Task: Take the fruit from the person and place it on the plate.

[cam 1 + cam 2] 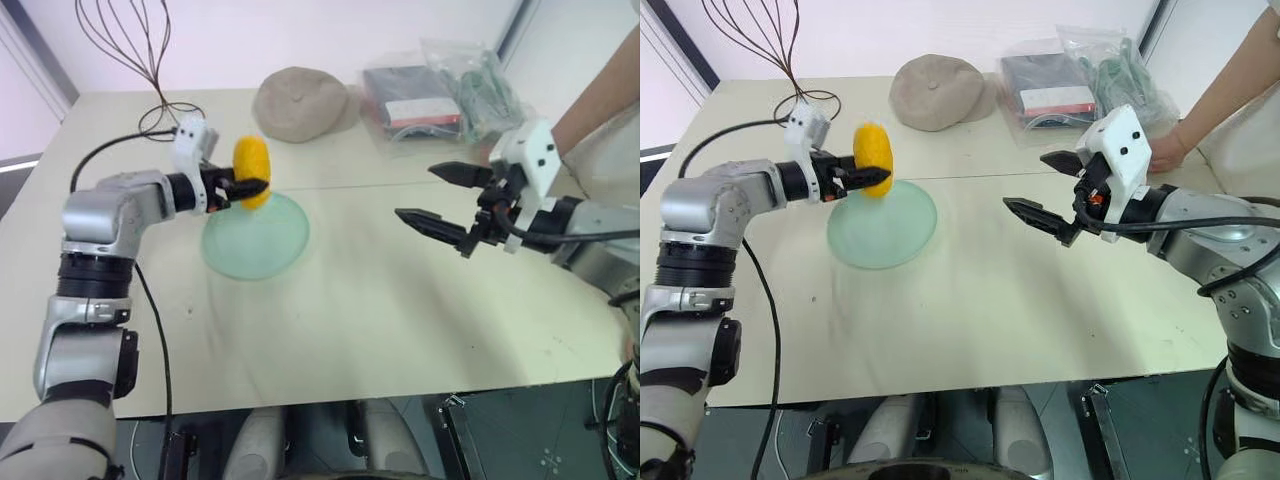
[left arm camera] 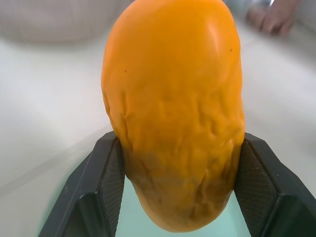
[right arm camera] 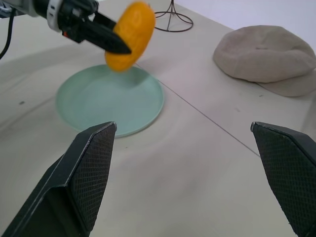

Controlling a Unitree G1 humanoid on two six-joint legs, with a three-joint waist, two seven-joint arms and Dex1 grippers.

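My right claw hangs over the right half of the pale cream worktop, its two black fingers spread wide with nothing between them, pointing left toward the middle. Farther left, my left claw is clamped on the smooth yellow-orange oblong fruit, one finger pad pressed into each side of its lower end (the skin there looks wrinkled and darker). The fruit stands roughly upright in the grip, held in the air above the far edge of the flat round translucent pale green plate, not touching it. The plate lies flat on the worktop, left of centre. Beyond it rests a beige domed fabric cap, and to the right of that, clear plastic bags with dark contents. At the far right edge, the person's bare hand rests on the worktop. A thin wire stand rises at the far left.
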